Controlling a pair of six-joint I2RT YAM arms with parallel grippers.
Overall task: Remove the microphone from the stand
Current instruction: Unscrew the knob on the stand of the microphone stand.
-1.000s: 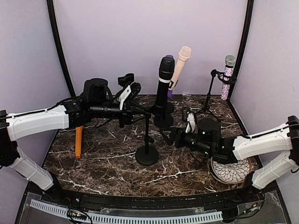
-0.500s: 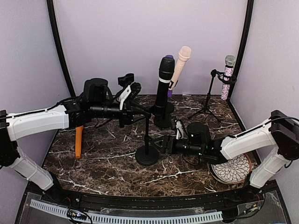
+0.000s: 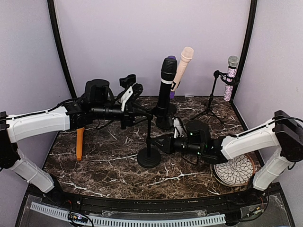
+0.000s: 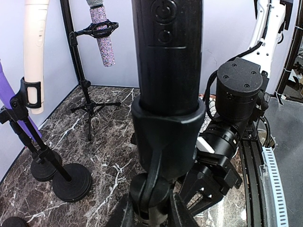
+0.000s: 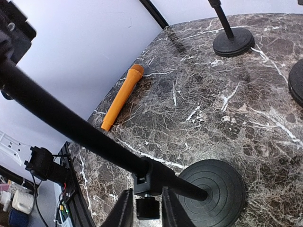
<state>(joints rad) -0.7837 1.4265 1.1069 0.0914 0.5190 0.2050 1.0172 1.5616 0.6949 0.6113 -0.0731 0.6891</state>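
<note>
- Your right gripper (image 5: 147, 194) has just slid up to the stand (image 3: 149, 157). Its fingers are closing, one on each side of the pole (image 5: 71, 127), ready to steady it.
- The microphone (image 4: 165, 56) sits in the stand's clip (image 4: 165, 127).
- Your left gripper (image 4: 151, 215) is at that clip, but I cannot tell if it is pinching.

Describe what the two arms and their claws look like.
Left arm and right arm match: white link shells joined by black cylindrical motor housings, black cables looping near the wrists. Left claw and right claw are black, each with a white piece behind it; small green lights show on the right wrist.
</note>
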